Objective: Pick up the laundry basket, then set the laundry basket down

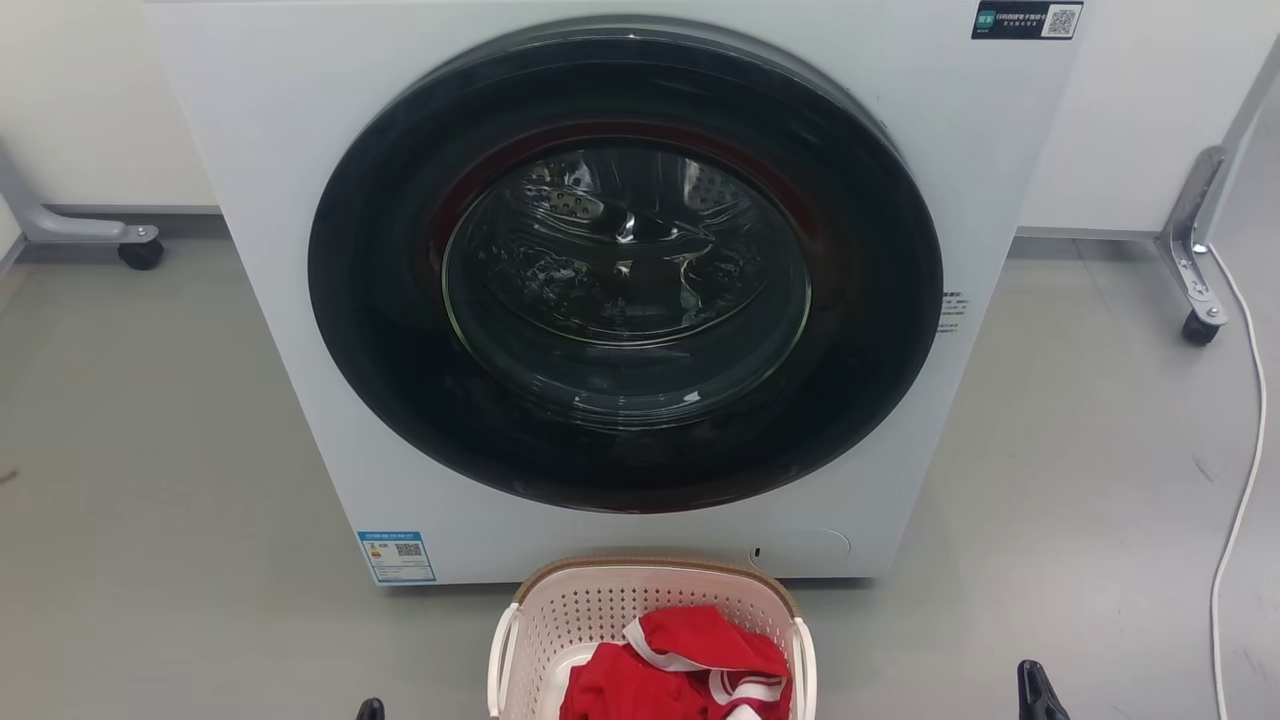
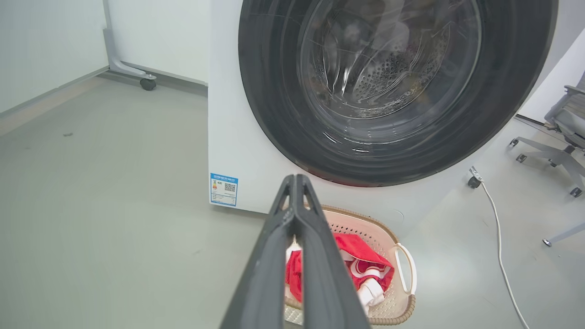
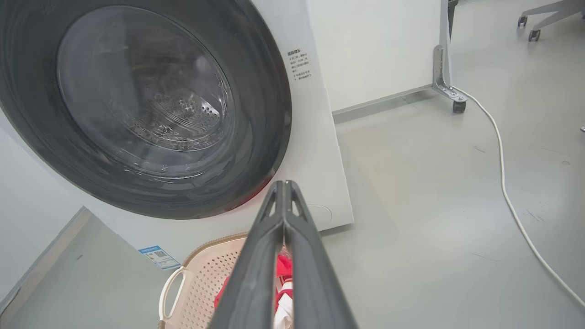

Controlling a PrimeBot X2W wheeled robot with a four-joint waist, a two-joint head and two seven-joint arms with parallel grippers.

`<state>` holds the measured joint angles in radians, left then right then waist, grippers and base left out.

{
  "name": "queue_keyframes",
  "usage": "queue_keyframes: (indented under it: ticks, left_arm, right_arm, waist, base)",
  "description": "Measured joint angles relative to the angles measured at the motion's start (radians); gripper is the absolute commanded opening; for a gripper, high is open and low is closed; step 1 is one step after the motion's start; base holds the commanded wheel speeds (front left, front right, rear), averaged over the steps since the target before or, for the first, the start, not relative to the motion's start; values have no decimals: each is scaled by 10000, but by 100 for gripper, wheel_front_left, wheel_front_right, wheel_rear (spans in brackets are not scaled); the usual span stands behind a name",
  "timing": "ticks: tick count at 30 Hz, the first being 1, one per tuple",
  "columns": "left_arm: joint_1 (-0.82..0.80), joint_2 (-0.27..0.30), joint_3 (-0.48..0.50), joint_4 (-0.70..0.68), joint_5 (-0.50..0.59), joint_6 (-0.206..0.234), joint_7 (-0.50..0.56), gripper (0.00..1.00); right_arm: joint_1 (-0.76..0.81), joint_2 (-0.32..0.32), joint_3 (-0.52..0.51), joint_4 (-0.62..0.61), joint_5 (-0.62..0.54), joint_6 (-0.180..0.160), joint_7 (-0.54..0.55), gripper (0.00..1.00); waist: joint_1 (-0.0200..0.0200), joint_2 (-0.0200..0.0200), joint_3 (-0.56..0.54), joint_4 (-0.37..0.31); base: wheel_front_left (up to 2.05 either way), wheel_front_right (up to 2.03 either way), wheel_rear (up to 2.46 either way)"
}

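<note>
The laundry basket (image 1: pixel 650 568), cream with perforated walls, a brown woven-look rim and white side handles, stands on the grey floor just in front of the washing machine. A red and white garment (image 1: pixel 680 670) lies in it. My left gripper (image 1: pixel 370 708) shows as a dark tip to the basket's left, and my right gripper (image 1: pixel 1035 690) to its right, both apart from it. In the left wrist view the left gripper (image 2: pixel 296 180) is shut on nothing, above the basket (image 2: pixel 361 227). In the right wrist view the right gripper (image 3: pixel 284 185) is likewise shut and empty over the basket (image 3: pixel 205 274).
The white washing machine (image 1: pixel 250 200) with its shut round dark door (image 1: pixel 625 270) rises directly behind the basket. A white cable (image 1: pixel 1245 480) runs along the floor at right. Wheeled metal frame legs (image 1: pixel 1195 260) stand at both sides. An office chair (image 2: pixel 562 132) is further right.
</note>
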<state>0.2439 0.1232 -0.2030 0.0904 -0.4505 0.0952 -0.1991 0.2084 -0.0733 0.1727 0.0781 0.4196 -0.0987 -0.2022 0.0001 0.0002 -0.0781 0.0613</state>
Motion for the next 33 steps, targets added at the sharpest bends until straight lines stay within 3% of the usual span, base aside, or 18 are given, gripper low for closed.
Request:
queue_keyframes:
  ticks: [33]
  left_arm:
    - [-1263, -316, 1231, 826, -4786, -876, 1335, 0]
  right_arm:
    - [-1176, 136, -1285, 911, 4897, 899, 1379, 0]
  waist:
    - [0, -1, 329, -254]
  base:
    - [0, 0, 0]
